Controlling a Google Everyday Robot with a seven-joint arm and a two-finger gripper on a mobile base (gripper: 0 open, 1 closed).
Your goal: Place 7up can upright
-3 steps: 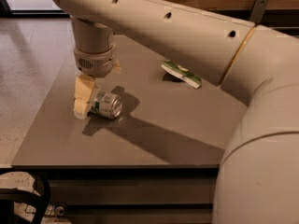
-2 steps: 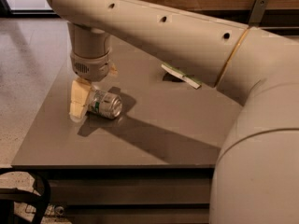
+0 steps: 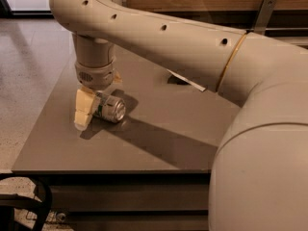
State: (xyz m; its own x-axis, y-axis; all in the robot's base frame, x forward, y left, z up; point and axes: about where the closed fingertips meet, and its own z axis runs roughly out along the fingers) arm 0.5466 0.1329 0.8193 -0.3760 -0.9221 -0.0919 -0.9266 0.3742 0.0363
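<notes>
The 7up can (image 3: pixel 110 109) lies on its side on the grey table (image 3: pixel 159 143), left of the middle, with its silver top turned toward the front right. My gripper (image 3: pixel 97 106) points straight down over the can and is open. Its pale front finger (image 3: pixel 82 110) stands at the can's left end, with its tip down near the table top. The other finger is mostly hidden behind the can and the wrist. The can rests on the table and I do not see it clamped.
My thick arm crosses the upper and right part of the view and hides much of the table there. A flat packet (image 3: pixel 188 82) lies at the back, mostly hidden behind the arm. The table's front edge (image 3: pixel 110 171) is close, and tiled floor (image 3: pixel 29 71) lies to the left.
The gripper has come down and a little to the left around the can. The can has barely moved. The arm now hides most of the packet at the back.
</notes>
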